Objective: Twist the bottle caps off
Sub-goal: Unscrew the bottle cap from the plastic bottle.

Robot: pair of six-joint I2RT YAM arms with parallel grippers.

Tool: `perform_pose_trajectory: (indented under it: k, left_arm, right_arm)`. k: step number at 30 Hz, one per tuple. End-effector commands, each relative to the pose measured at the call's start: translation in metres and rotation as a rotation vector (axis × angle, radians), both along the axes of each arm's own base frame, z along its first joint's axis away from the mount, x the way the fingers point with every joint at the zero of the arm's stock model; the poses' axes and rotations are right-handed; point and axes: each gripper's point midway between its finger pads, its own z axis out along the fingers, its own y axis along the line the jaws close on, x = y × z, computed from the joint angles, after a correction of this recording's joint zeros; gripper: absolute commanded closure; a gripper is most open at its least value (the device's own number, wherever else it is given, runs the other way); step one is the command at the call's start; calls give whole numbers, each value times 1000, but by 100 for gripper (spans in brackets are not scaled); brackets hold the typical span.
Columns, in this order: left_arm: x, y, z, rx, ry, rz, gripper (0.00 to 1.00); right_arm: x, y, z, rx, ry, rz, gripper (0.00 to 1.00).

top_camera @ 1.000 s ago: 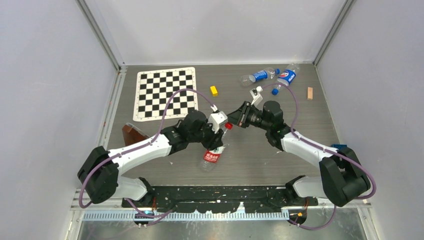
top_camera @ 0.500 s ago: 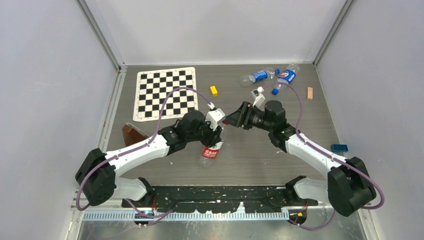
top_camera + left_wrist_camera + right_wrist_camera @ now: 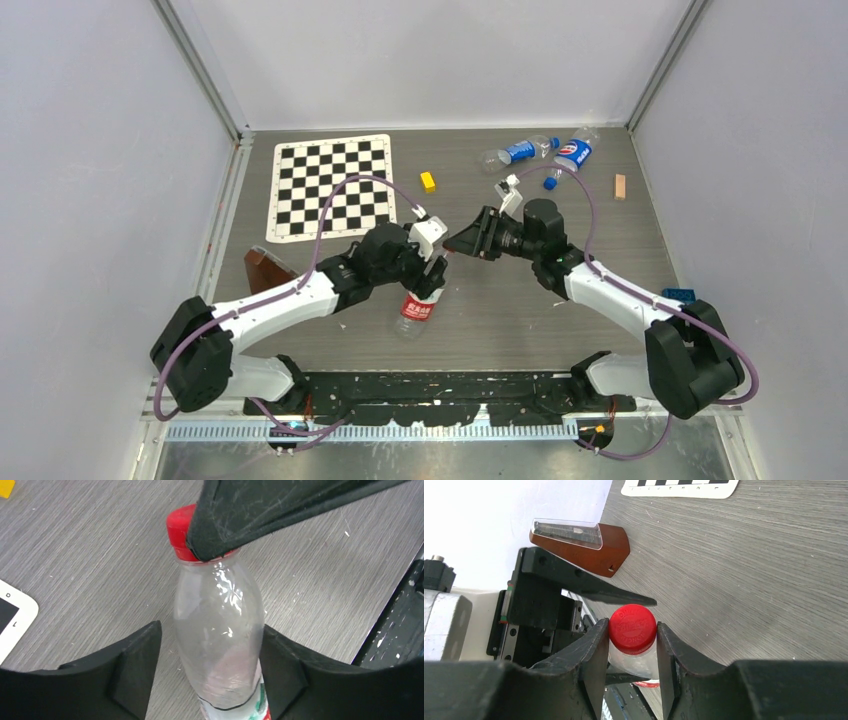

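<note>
The right hand pinches the red cap of the bottle, while the left hand stands spread around its body, one finger clear.

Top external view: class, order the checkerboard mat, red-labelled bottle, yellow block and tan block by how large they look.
1. checkerboard mat
2. red-labelled bottle, though partly hidden by the left arm
3. yellow block and tan block: too alike to rank
</note>
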Motion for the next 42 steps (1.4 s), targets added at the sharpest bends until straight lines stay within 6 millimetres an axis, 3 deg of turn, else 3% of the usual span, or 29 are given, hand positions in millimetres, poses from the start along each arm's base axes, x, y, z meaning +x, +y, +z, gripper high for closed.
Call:
perform_pose_trajectory:
  k: [1,2,4,12,20,27,36,42]
  left_arm:
    - [15,-10,36,-156,-132,37,18]
    - [15,-10,38,-178,-144,44,8]
    - [15,-10,39,-209,-163,52,1]
    - [13,-4,48,-321,-236,75,0]
    - [10,-2,34,-269,-240,45,0]
    - [11,-7,25,-232,-215,22,31]
    - [12,-11,21,-210,-198,9,79]
    - [13,-9,21,-198,-220,2,92]
  right_arm:
    - [2,3,28,32,-90,7,90]
    - [3,2,29,33,-95,-3,92]
    - [4,-1,34,40,-111,-25,93]
    - [14,-16,44,69,-165,-161,95]
    - [17,-22,58,140,-179,-224,96]
    - [11,-14,60,149,-149,-166,95]
    - [10,-11,55,125,-121,-142,95]
    - [10,-10,51,108,-113,-134,95]
